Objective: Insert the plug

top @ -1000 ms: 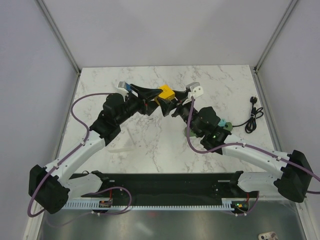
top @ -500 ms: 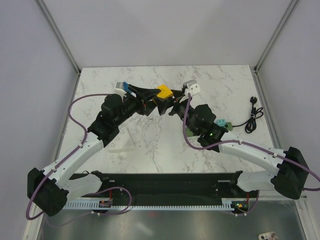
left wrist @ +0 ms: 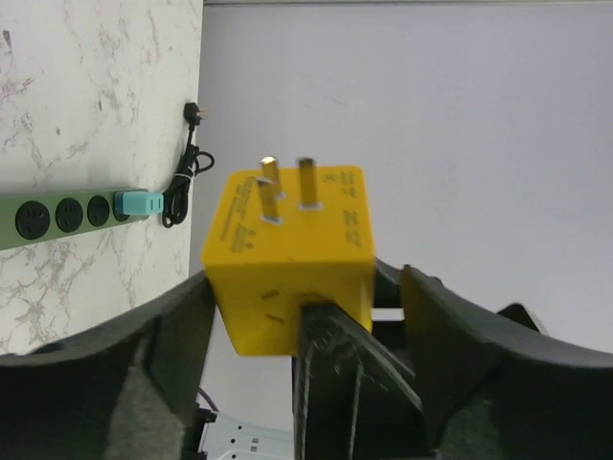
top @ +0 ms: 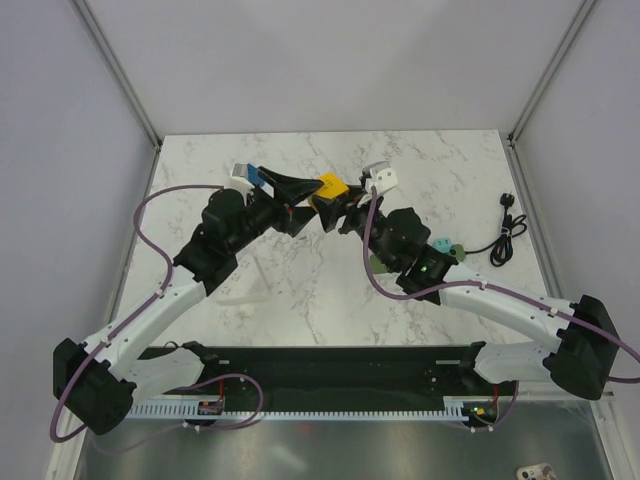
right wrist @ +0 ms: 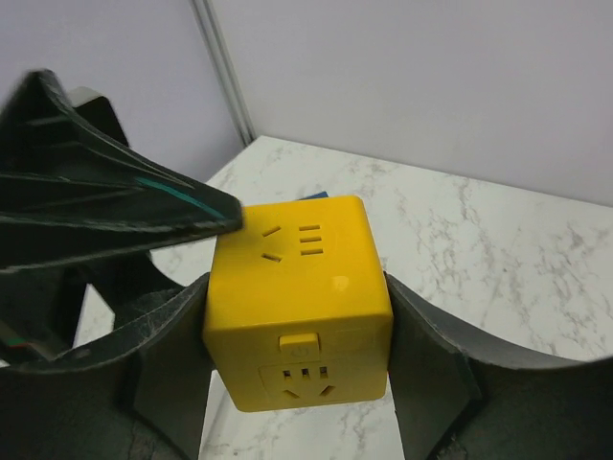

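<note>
The plug is a bright yellow cube held in the air above the far middle of the table, between both arms. My right gripper is shut on it, one finger pressed on each side of the plug. In the left wrist view the plug shows its metal prongs pointing up. My left gripper stands open around it, with a gap on the right where one right finger passes. The dark green socket strip lies on the table, mostly hidden under my right arm in the top view.
A teal plug sits in the strip's end. A black corded plug lies at the right. A blue piece is mounted on my left gripper. Walls enclose the table.
My left gripper's jaws have widened off the plug. The right gripper closed slightly onto it. Both grippers and the plug stayed almost in place.
</note>
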You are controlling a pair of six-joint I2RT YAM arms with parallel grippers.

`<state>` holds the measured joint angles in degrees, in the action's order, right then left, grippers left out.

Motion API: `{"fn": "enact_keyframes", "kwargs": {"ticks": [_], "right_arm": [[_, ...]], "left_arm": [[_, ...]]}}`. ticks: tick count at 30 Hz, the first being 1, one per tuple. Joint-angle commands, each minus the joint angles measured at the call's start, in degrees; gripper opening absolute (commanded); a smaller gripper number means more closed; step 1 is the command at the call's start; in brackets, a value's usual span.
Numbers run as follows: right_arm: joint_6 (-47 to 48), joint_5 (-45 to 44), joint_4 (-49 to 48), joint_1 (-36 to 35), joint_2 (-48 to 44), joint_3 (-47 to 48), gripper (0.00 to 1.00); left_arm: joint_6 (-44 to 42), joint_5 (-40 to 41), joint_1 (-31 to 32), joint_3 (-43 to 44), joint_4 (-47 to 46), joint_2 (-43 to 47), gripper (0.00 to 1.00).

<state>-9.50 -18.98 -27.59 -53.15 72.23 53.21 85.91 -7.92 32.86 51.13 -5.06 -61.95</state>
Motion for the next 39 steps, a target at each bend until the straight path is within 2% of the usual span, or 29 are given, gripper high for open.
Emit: {"fn": "enact_keyframes", "kwargs": {"ticks": [1, 8, 9, 12, 15, 16, 17, 18, 19, 23, 30, 39], "right_arm": [[1.4, -4.3, 7.9, 1.3, -2.4, 3.5, 0.0], [-2.0, 0.5, 31.0, 10.6, -7.1, 7.4, 0.0], [-2.1, 1.4, 37.4, 11.8, -8.0, 8.9, 0.0], [-2.1, 4.0, 54.2, 16.7, -7.1, 15.2, 0.0], [-2.1, 7.1, 70.8, 21.7, -2.5, 22.6, 0.0], [-1.6, 8.4, 73.7, 22.6, -1.2, 23.8, 0.0], [-1.0, 9.5, 76.2, 24.0, -0.1, 24.8, 0.0], [-0.7, 10.6, 79.9, 24.6, 2.0, 26.2, 0.0], [-0.6, 10.8, 81.2, 25.0, 2.9, 26.6, 0.0], [0.4, 13.6, 85.7, 28.3, 7.3, 27.2, 0.0], [0.2, 18.4, 85.3, 30.3, 14.2, 27.2, 0.0], [-2.6, 13.3, 87.9, 30.5, 24.9, 31.0, 0.0]], "left_arm": [[-6.3, -2.1, 0.4, 1.3, -1.6, 3.9, 0.87], [-13.9, -2.5, 0.4, 0.3, 2.7, 7.0, 0.94], [-15.1, -2.4, 0.4, 0.3, 4.6, 7.4, 0.94], [-22.3, -2.4, 0.2, -0.4, 7.8, 8.6, 0.94], [-32.4, -5.3, -0.1, -0.2, 9.5, 8.4, 0.95], [-37.7, -6.2, -0.2, 0.6, 11.5, 8.1, 0.96], [-40.3, -7.8, -0.2, 1.3, 12.7, 7.6, 1.0], [-42.6, -8.5, -0.2, 2.6, 14.0, 6.7, 1.0], [-46.6, -9.2, -0.2, 3.1, 16.9, 6.2, 1.0], [-53.2, -8.8, -0.3, 3.8, 21.8, 5.4, 1.0], [-64.4, -4.5, -0.3, 1.8, 26.3, 7.3, 1.0], [-68.1, 3.6, -0.2, -5.0, 24.7, 12.7, 1.0]]}}
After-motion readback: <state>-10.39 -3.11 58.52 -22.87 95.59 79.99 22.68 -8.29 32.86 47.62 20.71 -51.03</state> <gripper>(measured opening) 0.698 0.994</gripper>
